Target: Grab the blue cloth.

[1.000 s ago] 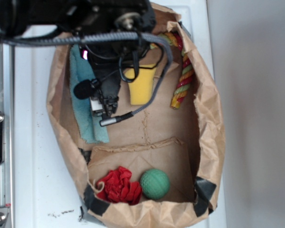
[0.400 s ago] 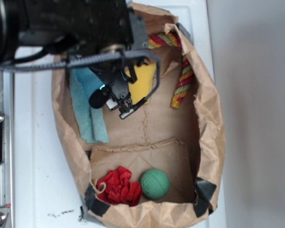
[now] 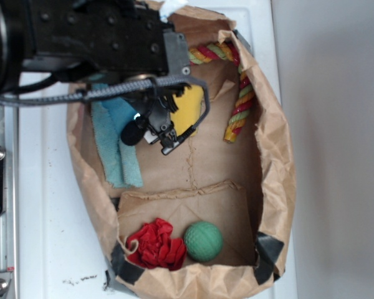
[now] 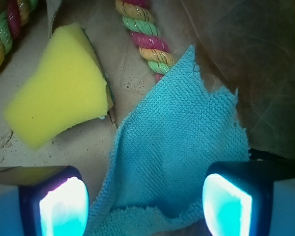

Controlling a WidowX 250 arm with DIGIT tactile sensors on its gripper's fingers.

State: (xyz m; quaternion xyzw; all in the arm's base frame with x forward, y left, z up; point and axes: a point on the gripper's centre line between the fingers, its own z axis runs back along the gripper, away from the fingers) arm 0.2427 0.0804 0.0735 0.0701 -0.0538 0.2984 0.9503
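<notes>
The blue cloth (image 3: 119, 156) is a fuzzy teal towel lying along the left inner side of the paper bag. In the wrist view the blue cloth (image 4: 182, 147) spreads out under and between my two glowing fingers, with a folded edge at the bottom. My gripper (image 4: 145, 206) is open over it, and I cannot tell whether the fingers touch the fabric. Seen from outside, the gripper (image 3: 156, 132) hangs at the cloth's right edge, next to the yellow sponge (image 3: 188, 112). The black arm hides the cloth's upper end.
A brown paper bag (image 3: 277, 156) holds everything. The yellow sponge (image 4: 59, 93) lies right of the cloth. A striped rope (image 3: 240, 106) runs along the bag's top and right. A red ruffled fabric bunch (image 3: 154, 244) and a green ball (image 3: 203, 240) sit at the bottom.
My gripper has turned but barely moved, staying near the cloth's right edge by the sponge. The cloth, ball and red fabric have stayed in place.
</notes>
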